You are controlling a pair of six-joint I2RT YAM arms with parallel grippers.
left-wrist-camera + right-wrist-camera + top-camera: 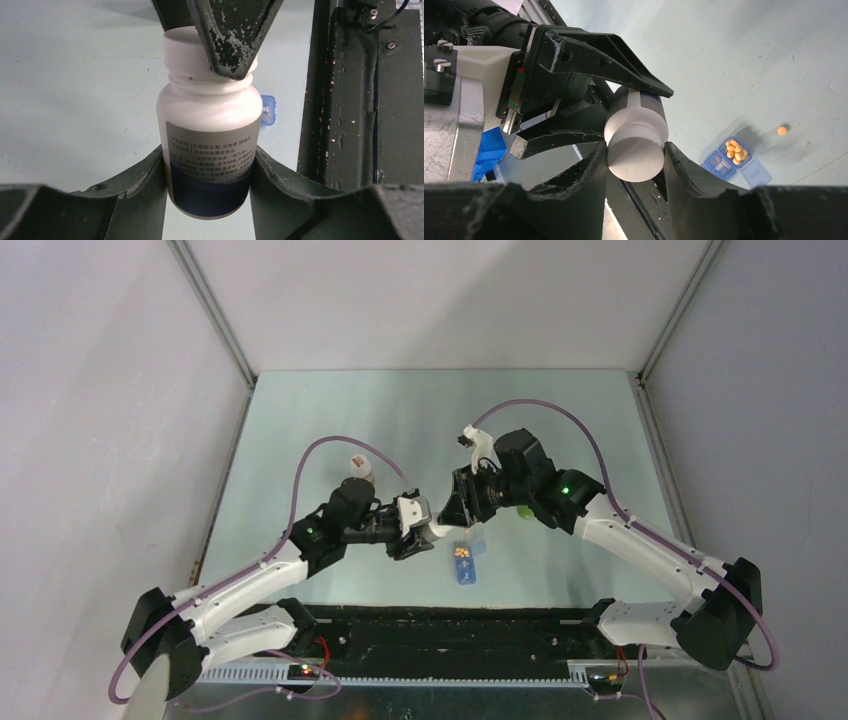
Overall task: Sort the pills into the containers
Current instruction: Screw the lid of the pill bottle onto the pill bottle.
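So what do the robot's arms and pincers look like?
The left arm and right arm have white shells, black joints, a green light and a looping purple cable each. The left pincer and right pincer have black tapered fingers, paint chipped.

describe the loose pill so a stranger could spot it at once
On the pale green table, find the small blue pill box in the right wrist view. Up and right of it, clear of the box, lies one orange pill. Unlike the pills heaped in the open compartment, it sits alone.

Top view looks down — opposed wrist views (close) share bottle (210, 145), pill box (268, 110).
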